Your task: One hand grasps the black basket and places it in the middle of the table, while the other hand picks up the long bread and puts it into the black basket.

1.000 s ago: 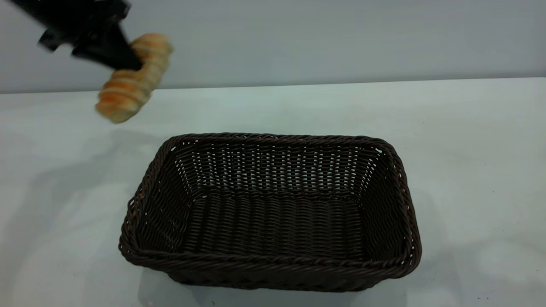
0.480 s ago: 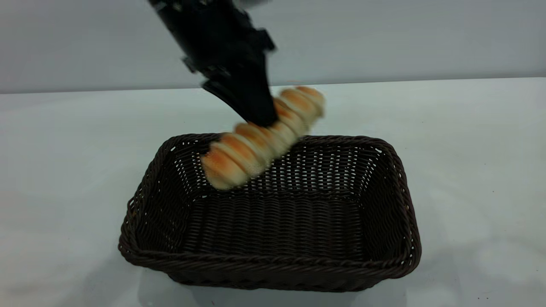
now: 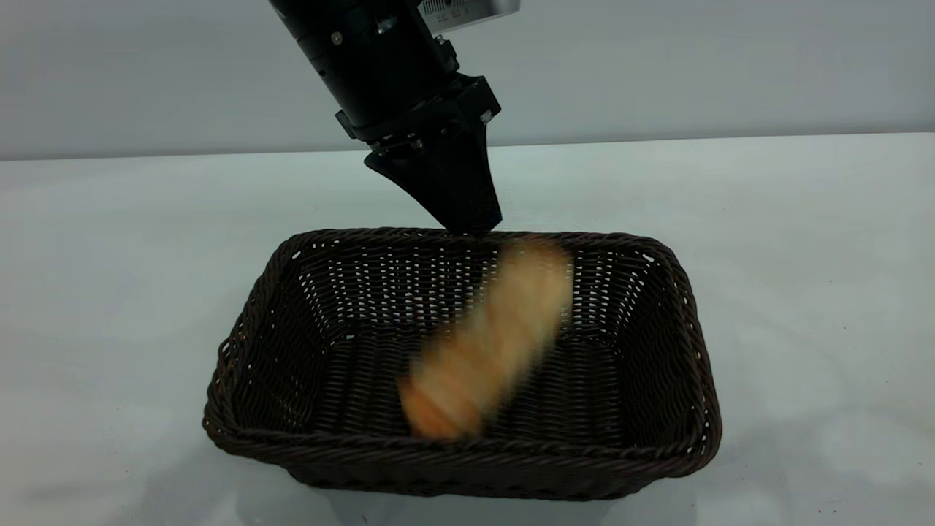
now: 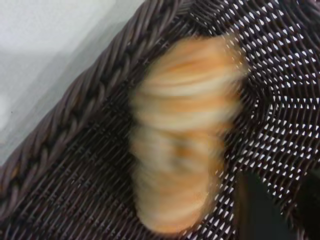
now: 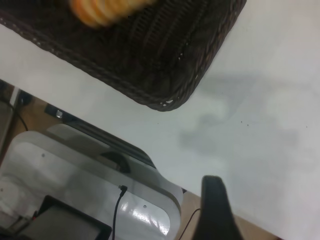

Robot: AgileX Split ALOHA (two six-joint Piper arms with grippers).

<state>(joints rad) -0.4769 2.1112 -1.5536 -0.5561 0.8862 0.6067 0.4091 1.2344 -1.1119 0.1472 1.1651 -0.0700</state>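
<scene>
The left tool hangs over the back rim of the black basket, at about 12 o'clock from the basket's middle in the outside view. Its dark tip points down and it holds nothing: it has let go, and the long bread is apart from it, just below. In the outside view the bread looks smeared and slanted, with one end up near the back wall at about 1 o'clock and the other end low near the front rim at about 7 o'clock. It is inside the basket, over the woven floor, but I cannot tell if it is lying on the floor. The left wrist view looks straight down on the long bread, orange and cream and blurry, with the basket's woven inside all around it and the braided rim running beside it. A dark bit of the left tool's finger shows at one corner of that view. The basket sits on the white counter, about in the middle of it, with its long sides going across the outside view. The right tool is out of the outside view. Its own wrist view shows only one dark finger, so I cannot tell if it is spread or closed. That view also shows a corner of the black basket with the end of the bread inside, the white counter, and its edge.
</scene>
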